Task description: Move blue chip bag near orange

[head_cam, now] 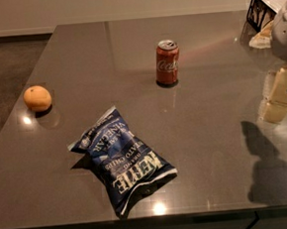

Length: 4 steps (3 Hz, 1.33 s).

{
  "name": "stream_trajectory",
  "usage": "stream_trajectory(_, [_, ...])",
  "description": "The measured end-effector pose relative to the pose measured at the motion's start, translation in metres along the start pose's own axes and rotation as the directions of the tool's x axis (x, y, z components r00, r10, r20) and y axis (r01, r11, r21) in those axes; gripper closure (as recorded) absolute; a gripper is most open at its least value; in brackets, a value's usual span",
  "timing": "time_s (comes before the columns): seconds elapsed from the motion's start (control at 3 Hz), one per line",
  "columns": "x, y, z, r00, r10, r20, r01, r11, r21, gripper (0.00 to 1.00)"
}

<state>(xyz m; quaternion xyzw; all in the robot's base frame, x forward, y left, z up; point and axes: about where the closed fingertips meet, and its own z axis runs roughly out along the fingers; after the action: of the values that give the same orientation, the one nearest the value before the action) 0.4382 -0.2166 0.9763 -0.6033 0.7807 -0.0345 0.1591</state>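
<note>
okay, you've got the gripper (282, 95) well off to the right of the can (167, 62), hanging over the table (220, 145) at the edge of the view. open or closed? can't tell from here, and nothing shows in its hold. the bag (122, 160) lies flat on the table, in front of the can and a little to its left, close to the near edge, lettering upside down to you. the orange (37, 98) sits well to the left of the can, a touch nearer the camera, by the table's left edge. bag and orange are apart, with bare table between them, so by my read nothing of the job is done yet: no grasp, no lift, no carry. what's left is all of it. you need to bring the gripper across in front of the can, down onto the bag, take hold, shift it left and set it just beside the orange. mind the can on the way, it stands upright and looks easy to tip. the orange is round and could roll if the bag bumps it.
</note>
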Motion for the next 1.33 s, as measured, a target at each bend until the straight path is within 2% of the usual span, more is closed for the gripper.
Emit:
stream_trajectory(0.33, [-0.002, 0.0, -0.001, 1.0, -0.002, 0.005, 0.002, 1.0, 0.002, 0.0])
stream_trajectory(0.67, [-0.026, 0.003, 0.001, 0.998, -0.031, 0.045, 0.032, 0.9991, -0.026, 0.0])
stream_trajectory(1.0, [-0.067, 0.015, 0.02, 0.991, -0.077, 0.109, 0.084, 0.9946, -0.061, 0.0])
stream_trajectory(1.33, [-0.113, 0.039, 0.059, 0.985, -0.119, 0.123, 0.13, 0.9874, -0.09, 0.0])
